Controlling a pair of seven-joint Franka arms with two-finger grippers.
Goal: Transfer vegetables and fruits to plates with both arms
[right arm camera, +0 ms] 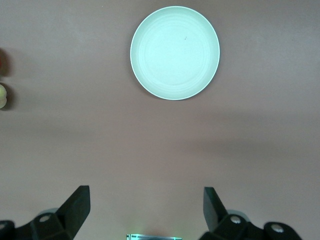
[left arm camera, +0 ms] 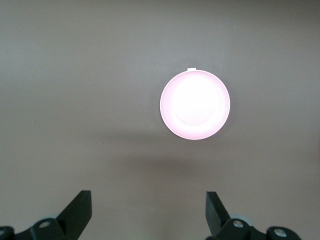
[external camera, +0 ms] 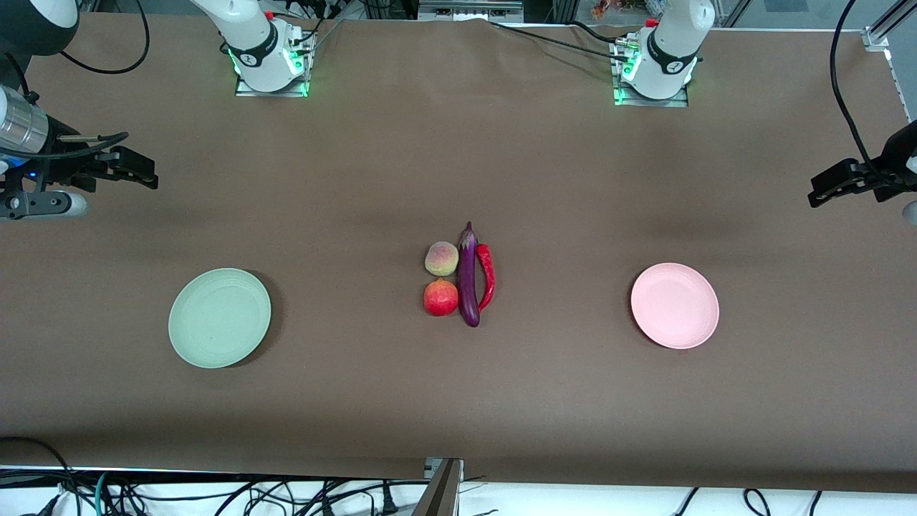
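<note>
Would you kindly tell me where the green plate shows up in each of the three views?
Front view: the green plate lies toward the right arm's end of the table, level with the pink plate.
Right wrist view: green plate, above the open right claw.
Left wrist view: not in it.
Shared landmark: the brown table fills all three views.

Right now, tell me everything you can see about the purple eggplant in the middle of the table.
The eggplant is long, slim, glossy dark purple, with a small darker stem tip at the end pointing toward the robots' bases. It lies flat on the brown table, midway between the two plates. The red chili pepper lies alongside it toward the left arm's end; the peach-like fruit and red fruit sit against its side toward the right arm's end. No gripper touches it.
</note>
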